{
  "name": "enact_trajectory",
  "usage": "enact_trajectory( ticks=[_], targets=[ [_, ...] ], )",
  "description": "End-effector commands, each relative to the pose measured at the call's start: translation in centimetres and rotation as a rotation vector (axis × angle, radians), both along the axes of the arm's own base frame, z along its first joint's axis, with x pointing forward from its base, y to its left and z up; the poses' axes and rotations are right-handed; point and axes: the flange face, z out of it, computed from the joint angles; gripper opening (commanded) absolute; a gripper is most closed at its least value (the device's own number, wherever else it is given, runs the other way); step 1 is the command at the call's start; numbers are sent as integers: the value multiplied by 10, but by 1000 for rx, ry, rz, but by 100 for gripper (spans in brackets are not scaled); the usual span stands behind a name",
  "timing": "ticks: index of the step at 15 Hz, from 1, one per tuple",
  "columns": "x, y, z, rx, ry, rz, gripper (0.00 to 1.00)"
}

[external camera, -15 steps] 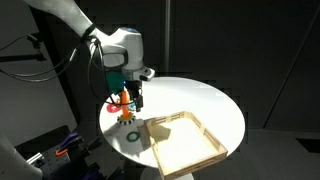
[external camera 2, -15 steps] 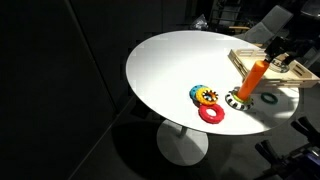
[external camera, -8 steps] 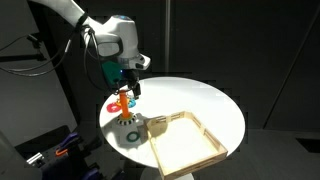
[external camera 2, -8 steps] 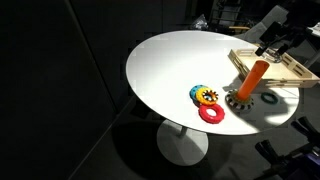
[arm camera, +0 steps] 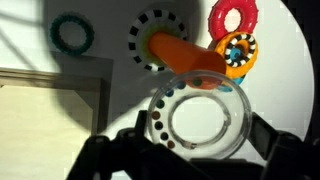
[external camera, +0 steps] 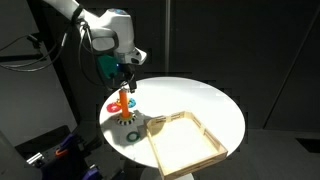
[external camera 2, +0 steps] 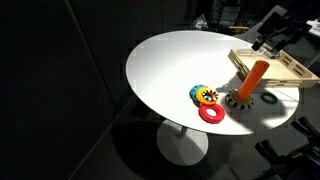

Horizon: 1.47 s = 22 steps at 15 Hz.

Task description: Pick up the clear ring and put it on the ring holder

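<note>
My gripper [arm camera: 196, 138] is shut on the clear ring [arm camera: 237, 118], a see-through band with coloured dots along one side. The ring holder's orange peg [arm camera: 185, 55] stands just beyond it, with a black-and-white ring [arm camera: 148, 40] round its foot. In both exterior views the gripper [external camera: 126, 80] [external camera 2: 266, 42] hangs above the upright peg [external camera: 124, 100] [external camera 2: 256, 76], clear of its top. The clear ring is too faint to make out in the exterior views.
A red ring [external camera 2: 211, 114] [arm camera: 232, 17] and a yellow-and-blue piece [external camera 2: 204, 95] [arm camera: 238, 54] lie beside the peg. A teal ring [arm camera: 72, 35] [external camera: 132, 136] lies on the white round table [external camera 2: 170, 60]. The pale wooden tray [external camera: 185, 147] [external camera 2: 280, 70] stands close by.
My gripper has risen with the clear ring and shifted over the peg. The peg and the loose rings have not moved.
</note>
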Motion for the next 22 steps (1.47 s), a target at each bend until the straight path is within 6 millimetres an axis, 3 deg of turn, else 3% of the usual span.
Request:
enact_trajectory(
  ticks=[1, 10, 22],
  targets=[
    [1, 6, 9, 51, 16, 4, 70],
    [-3, 12, -8, 51, 77, 10, 70],
    [-6, 40, -33, -69, 76, 101, 70]
  ],
)
